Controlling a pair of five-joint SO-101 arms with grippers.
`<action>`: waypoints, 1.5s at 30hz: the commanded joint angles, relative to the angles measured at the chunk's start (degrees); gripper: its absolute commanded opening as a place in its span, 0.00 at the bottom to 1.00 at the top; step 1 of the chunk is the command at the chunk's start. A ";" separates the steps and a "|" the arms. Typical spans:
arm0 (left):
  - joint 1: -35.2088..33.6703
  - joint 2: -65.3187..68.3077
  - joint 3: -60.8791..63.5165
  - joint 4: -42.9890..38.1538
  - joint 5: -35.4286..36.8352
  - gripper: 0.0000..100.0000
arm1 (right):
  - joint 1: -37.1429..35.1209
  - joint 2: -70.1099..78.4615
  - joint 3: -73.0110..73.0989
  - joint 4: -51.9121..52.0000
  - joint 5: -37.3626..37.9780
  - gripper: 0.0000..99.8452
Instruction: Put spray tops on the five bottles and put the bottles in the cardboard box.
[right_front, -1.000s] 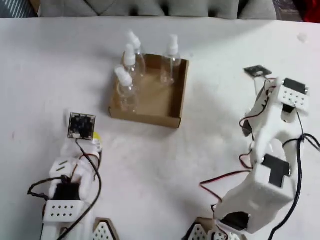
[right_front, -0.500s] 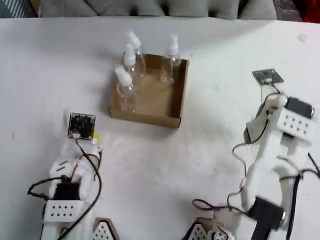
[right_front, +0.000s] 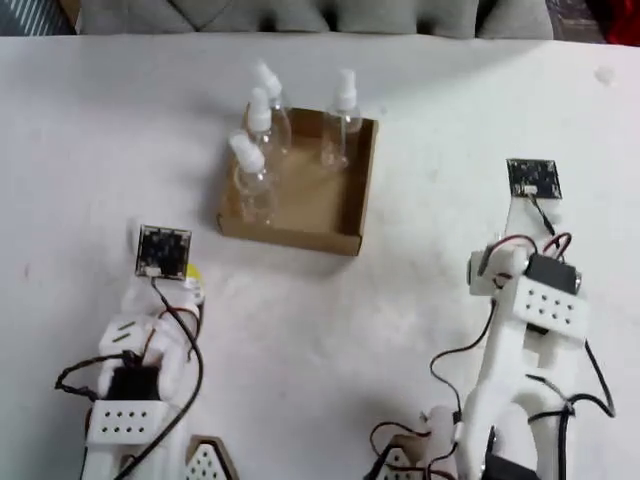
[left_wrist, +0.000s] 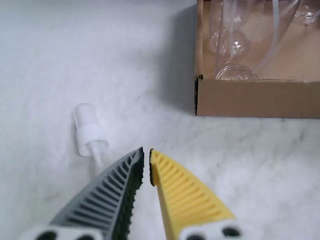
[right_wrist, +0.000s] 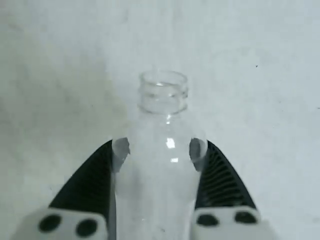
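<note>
Swinging back over the last second, the right arm (right_front: 525, 300) has drawn back a little from the far side of the surface (right_front: 450, 100) and still lies well apart from the box (right_front: 300, 235), lower and to its right in the high view, while the left arm (right_front: 130, 390) has kept its place. The right tool (right_wrist: 159, 150) is pinching a clear bottle (right_wrist: 162, 90) by the shoulders, one dark finger pressed against each side. The bottle's threaded neck is bare and pokes out past the fingertips over the white surface. The left tool (left_wrist: 146, 152) has its grey and yellow fingers pressed together with nothing between them, tips hovering just over the surface on the near side of the box, off its front left corner. A loose white spray top (left_wrist: 87, 132) lies on its side just beside those tips, farther from the box than they are, with its thin tube running toward the grey finger. The box sits well apart from the right arm and near the left one. Four bottles (right_front: 258, 120) with white spray tops stand inside it, three crowded at its left wall and one at the back right. Their clear bases show over the box's front wall in the left wrist view.
</note>
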 joint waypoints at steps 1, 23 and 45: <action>0.22 0.57 -0.26 -1.32 -0.62 0.02 | -4.44 -2.42 2.64 -7.69 -12.57 0.02; -0.57 0.48 -0.44 -1.32 -0.26 0.02 | -13.23 -2.24 26.20 -64.40 -24.35 0.02; -10.77 8.48 -40.44 29.27 5.19 0.02 | -12.79 -2.68 33.14 -73.98 -23.91 0.02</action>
